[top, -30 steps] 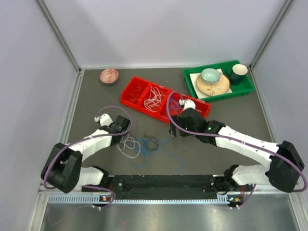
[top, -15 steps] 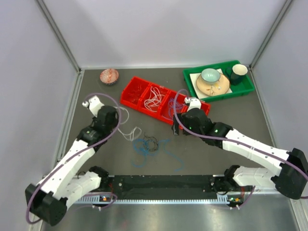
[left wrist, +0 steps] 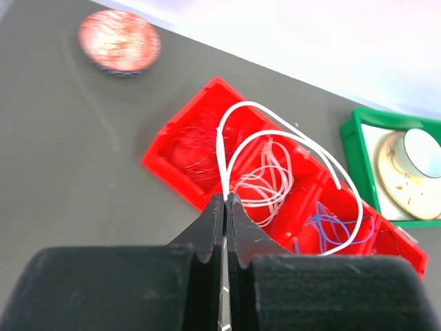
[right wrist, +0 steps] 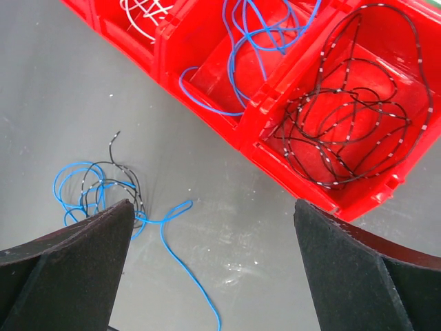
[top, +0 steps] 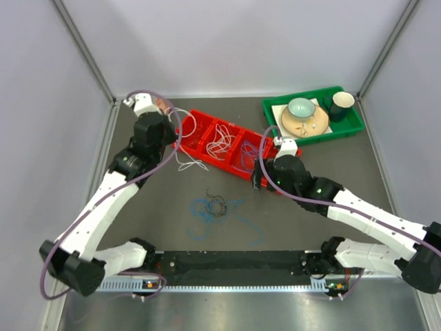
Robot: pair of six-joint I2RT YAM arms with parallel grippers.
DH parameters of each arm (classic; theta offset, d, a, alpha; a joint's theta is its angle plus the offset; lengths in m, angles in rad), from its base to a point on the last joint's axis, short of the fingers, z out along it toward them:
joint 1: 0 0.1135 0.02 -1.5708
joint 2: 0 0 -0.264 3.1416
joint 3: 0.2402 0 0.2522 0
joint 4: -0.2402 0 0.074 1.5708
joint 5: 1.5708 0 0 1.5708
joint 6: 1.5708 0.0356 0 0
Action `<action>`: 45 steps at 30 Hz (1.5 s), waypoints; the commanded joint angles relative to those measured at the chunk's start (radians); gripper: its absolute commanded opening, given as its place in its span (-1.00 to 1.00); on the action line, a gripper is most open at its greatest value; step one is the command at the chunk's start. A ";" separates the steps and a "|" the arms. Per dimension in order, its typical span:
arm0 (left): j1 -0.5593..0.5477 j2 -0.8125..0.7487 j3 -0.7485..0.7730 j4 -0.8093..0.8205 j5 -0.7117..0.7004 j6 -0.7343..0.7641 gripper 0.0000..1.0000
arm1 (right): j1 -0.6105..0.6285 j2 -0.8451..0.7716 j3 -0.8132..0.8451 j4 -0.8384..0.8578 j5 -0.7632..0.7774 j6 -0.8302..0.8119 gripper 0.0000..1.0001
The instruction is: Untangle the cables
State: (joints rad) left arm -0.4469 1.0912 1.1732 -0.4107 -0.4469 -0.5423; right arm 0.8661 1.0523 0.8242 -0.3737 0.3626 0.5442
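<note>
At 11 o'clock on the table the left gripper (left wrist: 226, 201) is pinched tight on a white cable (left wrist: 275, 134). The cable loops out of the jaws and arcs toward 4 o'clock over the red tray (left wrist: 162, 163). From above, its slack trails toward 5 o'clock onto the table just beside the tray's near wall. The tray's long axis runs from 10 to 4 o'clock, and its compartments hold in turn red cables (left wrist: 193, 148), white cables (left wrist: 265, 183), blue cables (left wrist: 327, 227) and black cables (right wrist: 344, 131). The right gripper (right wrist: 212, 214) gapes wide with nothing between its fingers, over the table by the tray's 4 o'clock end. A tangle (top: 217, 207) of blue and black cables lies at the table's centre, apart from both grippers, with a blue tail running toward 5 o'clock. At 2 o'clock a green tray (top: 348, 127) carries a plate (top: 303, 124), a bowl (top: 301, 107) and a cup (top: 340, 103). A red-speckled dish (left wrist: 118, 41) sits at 11 o'clock, mostly hidden from above by the left arm (top: 103, 200).
</note>
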 commanded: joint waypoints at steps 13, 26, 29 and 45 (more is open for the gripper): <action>-0.176 0.615 0.303 0.352 -0.464 0.071 -1.00 | 0.011 -0.112 -0.011 -0.086 0.076 0.036 0.94; -0.228 0.952 0.441 0.383 -0.515 0.058 -1.00 | 0.011 -0.121 -0.037 -0.108 0.078 0.049 0.94; -0.219 0.992 0.444 0.363 -0.452 0.036 -1.00 | 0.011 -0.123 -0.037 -0.111 0.078 0.048 0.94; -0.162 1.142 0.537 0.256 -0.214 0.106 -1.00 | 0.011 -0.120 -0.045 -0.110 0.082 0.053 0.93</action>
State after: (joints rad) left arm -0.6186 2.2219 1.6577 -0.1158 -0.7227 -0.4667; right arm 0.8669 0.9451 0.7788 -0.5022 0.4229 0.5880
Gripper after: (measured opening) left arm 0.013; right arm 0.970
